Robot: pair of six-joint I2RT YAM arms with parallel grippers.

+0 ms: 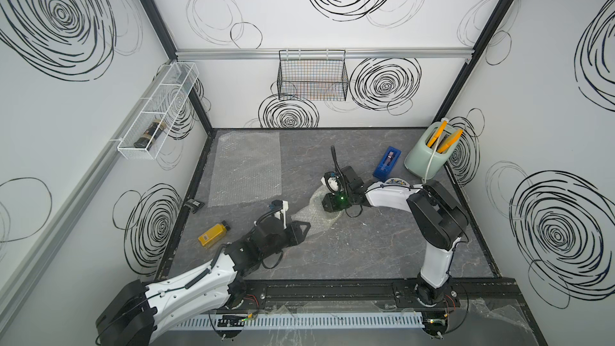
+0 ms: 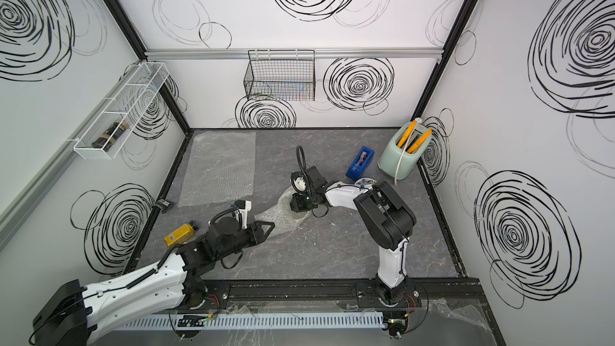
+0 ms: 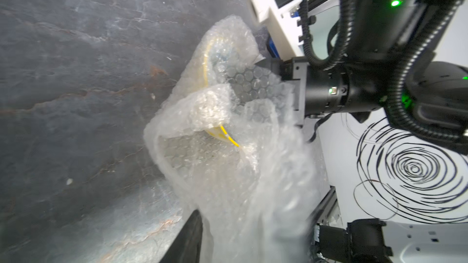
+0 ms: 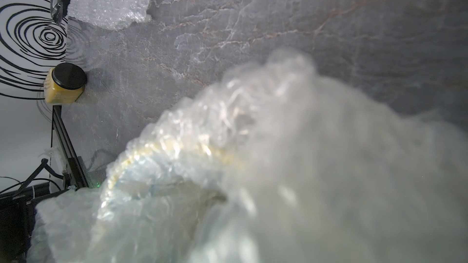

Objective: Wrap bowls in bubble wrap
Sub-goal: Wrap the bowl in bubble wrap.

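Step in hand: closing the crumpled sheet [image 1: 316,216] round the cream bowl [image 3: 222,134], mid-frame in both top views; bowl mostly covered, only its yellow rim showing as an arc through the film; wrap loose, not yet tucked.

Right gripper [image 1: 330,208] stands over the bundle's upper-right end; jaws pinched on a raised fold of that sheet, going by the left wrist view. Left gripper [image 1: 305,227] lies at the bundle's lower-left tail; film runs past its fingers, but whether it is gripped I cannot tell.

Bundle's long axis runs diagonally, lower left to upper right, tail pointing at the left gripper; bowl is round, and which way its mouth faces is hidden under the film.

Next, probably: secure the tail and fold it across the bowl, keeping the right-hand hold so nothing unrolls.

Flat sheet [image 1: 246,168] waits upper left; blue-patterned bowl [image 1: 396,181] sits right of centre, half hidden behind the right arm.
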